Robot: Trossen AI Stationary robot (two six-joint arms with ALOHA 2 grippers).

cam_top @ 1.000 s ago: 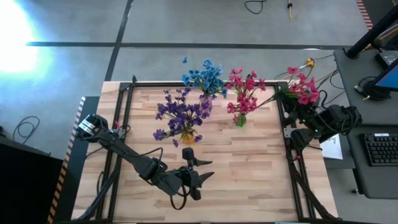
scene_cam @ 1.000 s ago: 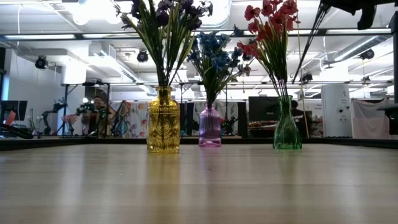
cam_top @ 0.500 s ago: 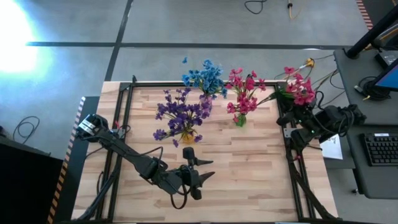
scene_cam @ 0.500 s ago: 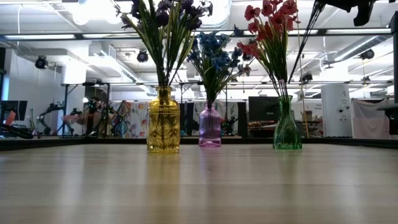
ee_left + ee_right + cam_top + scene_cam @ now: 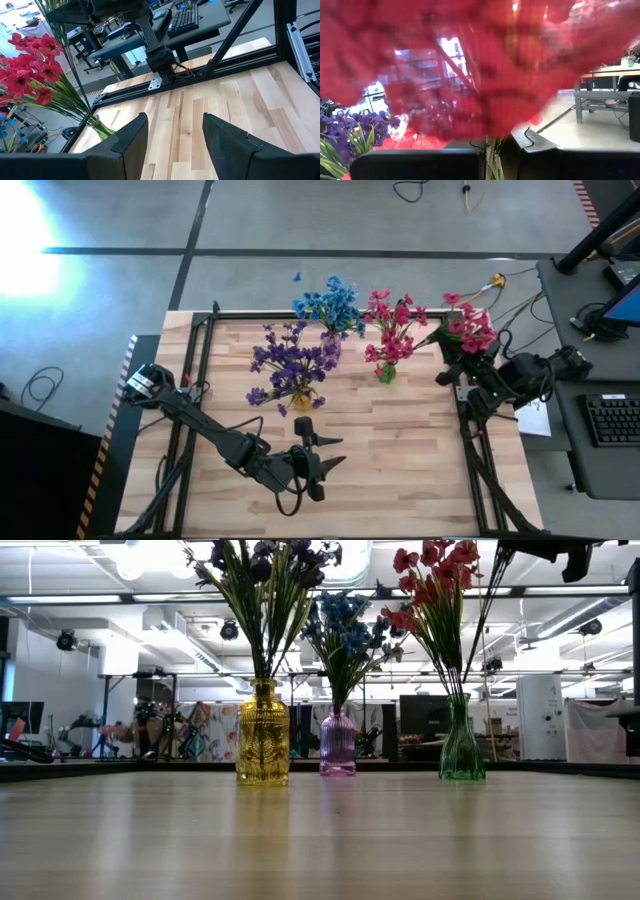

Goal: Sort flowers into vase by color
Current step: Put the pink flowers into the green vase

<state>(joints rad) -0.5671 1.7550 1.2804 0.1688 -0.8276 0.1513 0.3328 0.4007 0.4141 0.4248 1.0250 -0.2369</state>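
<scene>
Three vases stand on the far half of the table: a yellow vase [image 5: 263, 735] with purple flowers [image 5: 292, 365], a purple vase [image 5: 337, 743] with blue flowers [image 5: 330, 305], and a green vase [image 5: 461, 740] with red-pink flowers [image 5: 390, 330]. My right gripper [image 5: 458, 365] is raised near the table's right edge, shut on a bunch of red-pink sprigs [image 5: 466, 330], whose blooms fill the right wrist view [image 5: 470, 65]. My left gripper [image 5: 322, 455] is open over the near middle of the table and holds nothing. My right gripper pinches the green stems [image 5: 492, 161] of the red-pink bunch between its two fingers, just below the blooms. The bunch is lifted clear of the table. Its blooms stand past the fingers, and its long stems [image 5: 488, 615] slant down toward the green vase.
A black frame rail [image 5: 465, 435] runs along the table's right edge under my right arm, and another [image 5: 190, 410] along the left. The near half of the wooden table [image 5: 400, 470] is bare except for my left arm. A desk with a keyboard [image 5: 612, 420] stands to the right.
My right gripper has carried the red-pink bunch a little toward the table's left, closer to the green vase, staying shut on the stems. The hanging stems have swung left with it. My left arm has kept still.
</scene>
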